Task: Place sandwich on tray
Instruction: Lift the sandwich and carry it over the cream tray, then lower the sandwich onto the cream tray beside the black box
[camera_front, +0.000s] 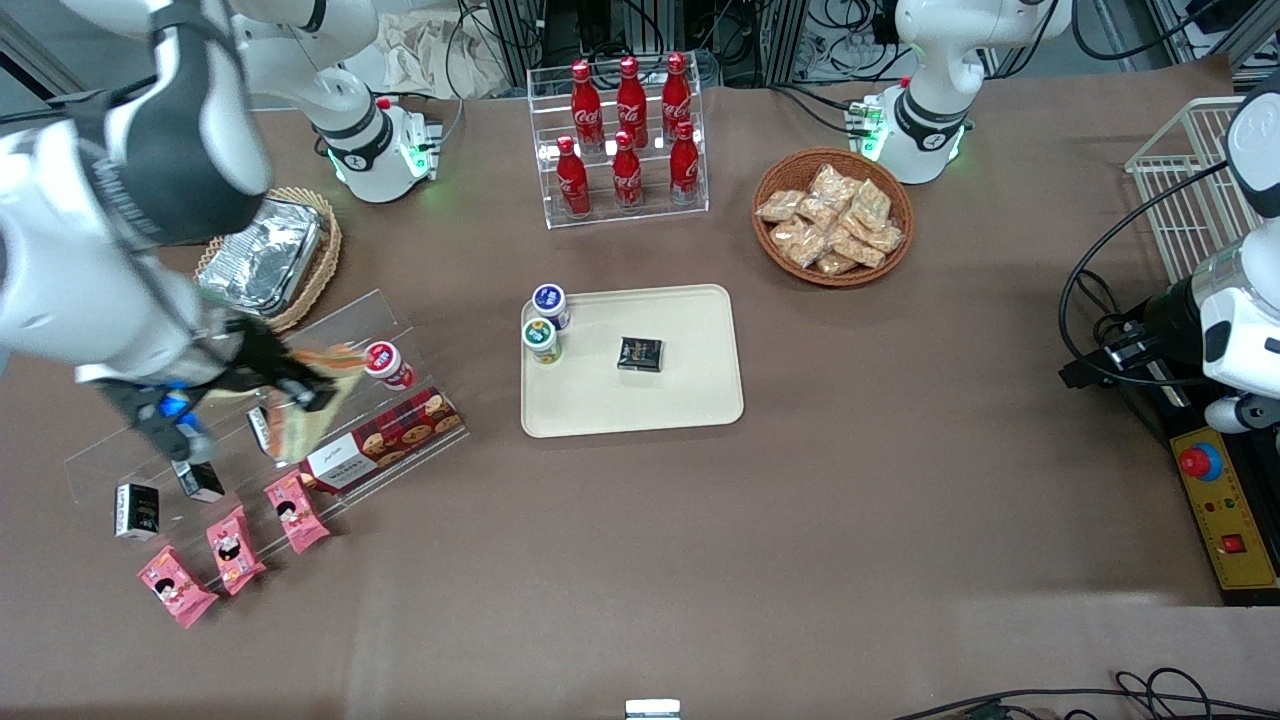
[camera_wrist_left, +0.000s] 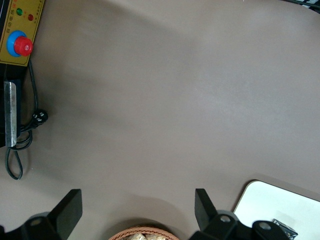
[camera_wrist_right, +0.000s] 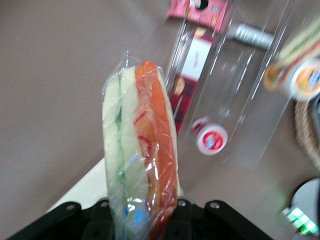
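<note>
- The table (camera_front: 760, 540), covered in brown cloth, lies under everything; the gripper (camera_front: 285, 385) hangs above its working-arm end.
- The tray (camera_front: 700, 400) sits flat at mid-table, well apart from the gripper toward the parked arm's end. It carries two small cups (camera_front: 545, 325) by one short rim and a dark packet (camera_front: 640, 354) near its middle.
- A clear stepped stand (camera_front: 400, 335) is directly below the gripper. On it are a cookie box (camera_front: 385, 440), a red-lidded cup (camera_front: 388, 364) just beside the gripper, and small dark cartons (camera_front: 137, 509).
- A wicker basket with a foil container (camera_front: 262, 255) sits near the gripper, farther from the front camera.
- A rack of red bottles (camera_front: 625, 135) and a basket of snack packets (camera_front: 832, 217) stand well apart from the gripper, toward the parked arm's end.
- The sandwich (camera_wrist_right: 141, 150) is clamped in the gripper, lifted clear of the stand and not on the tray. The wrist view shows it edge-on: pale bread, orange filling, clear wrap, its lower end pinched between the fingers (camera_wrist_right: 182, 220).
- Three pink packets (camera_front: 232, 548) lie on the stand's front step, nearer the front camera than the gripper.
</note>
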